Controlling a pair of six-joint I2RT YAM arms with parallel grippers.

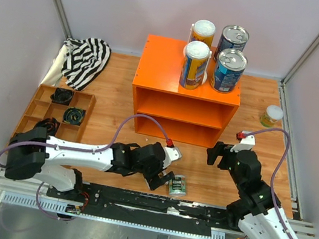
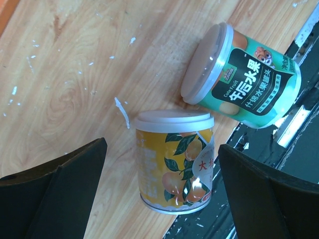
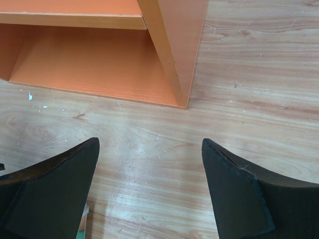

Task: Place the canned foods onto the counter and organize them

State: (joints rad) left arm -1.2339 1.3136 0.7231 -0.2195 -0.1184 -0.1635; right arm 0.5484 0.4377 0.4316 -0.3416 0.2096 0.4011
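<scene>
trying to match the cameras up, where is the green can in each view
top external: green can sits low centre, on the wood just above the black rail.
left wrist: upper right, past a yellow can.
right wrist: not clearly in it.
shared landmark: the black rail, also at the right edge of the left wrist view, right beside the can.

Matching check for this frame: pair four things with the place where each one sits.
1 small yellow pear-labelled tin
2 nearer wide blue-labelled tin
3 black-and-white striped cloth
4 small white-lidded tin, alone

A back-left corner of the wooden table
B top of the orange wooden counter
C between the fingers of the open left gripper
D table, right of the counter

Pairs: 1-C, 2-B, 3-A, 4-D
</scene>
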